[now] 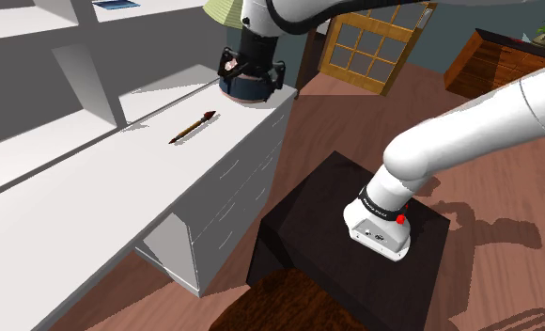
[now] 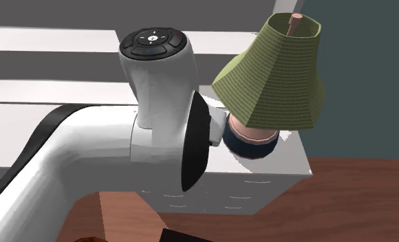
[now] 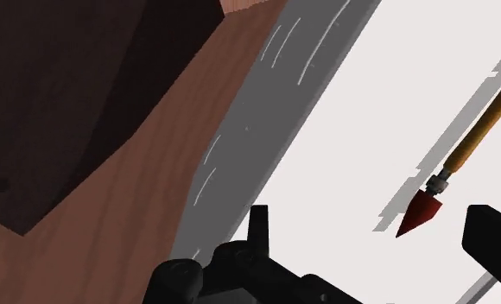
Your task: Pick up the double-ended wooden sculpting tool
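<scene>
The sculpting tool (image 1: 193, 128) lies on the white desk top (image 1: 92, 188); it is a thin wooden stick with dark red ends. In the wrist view its orange-brown shaft (image 3: 478, 138), metal collar and red pointed tip (image 3: 421, 210) rest flat on the white surface. My gripper (image 1: 252, 68) hangs above the desk's far end, to the shoulder view's right of the tool and just in front of the lamp. In the wrist view the gripper (image 3: 374, 229) is open. The red tip lies between the fingers, nearer one finger (image 3: 491, 242), and touches neither.
A lamp with a green shade (image 2: 274, 69) and dark blue base (image 2: 253, 146) stands on the desk's end corner, close behind the hand. White wall shelves (image 1: 36, 103) run above the desk. The desk's grey drawer front (image 3: 257, 129) drops to a wood floor. The dark stand (image 1: 346, 244) sits beside it.
</scene>
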Tool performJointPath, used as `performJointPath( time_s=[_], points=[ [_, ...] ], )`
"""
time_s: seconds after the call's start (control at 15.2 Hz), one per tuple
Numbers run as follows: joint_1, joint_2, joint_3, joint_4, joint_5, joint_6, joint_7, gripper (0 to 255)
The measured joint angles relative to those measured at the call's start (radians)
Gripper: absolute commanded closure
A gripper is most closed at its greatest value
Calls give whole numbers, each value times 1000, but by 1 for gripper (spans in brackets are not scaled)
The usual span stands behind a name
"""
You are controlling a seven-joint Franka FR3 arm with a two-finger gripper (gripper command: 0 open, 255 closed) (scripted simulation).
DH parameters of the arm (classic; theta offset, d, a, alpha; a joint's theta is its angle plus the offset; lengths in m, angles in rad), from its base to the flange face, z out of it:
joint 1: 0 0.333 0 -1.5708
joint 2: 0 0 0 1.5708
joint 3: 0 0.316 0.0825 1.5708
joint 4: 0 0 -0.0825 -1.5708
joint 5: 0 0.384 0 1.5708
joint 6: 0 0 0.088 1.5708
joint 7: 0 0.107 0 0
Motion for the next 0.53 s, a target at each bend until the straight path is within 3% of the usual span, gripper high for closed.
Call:
performJointPath(
  time_s=[0.33,0.53],
  points=[
    [-107,205,160,109,-54,92,313,0],
    [-173,364,257,180,-153,155,533,0]
  ],
)
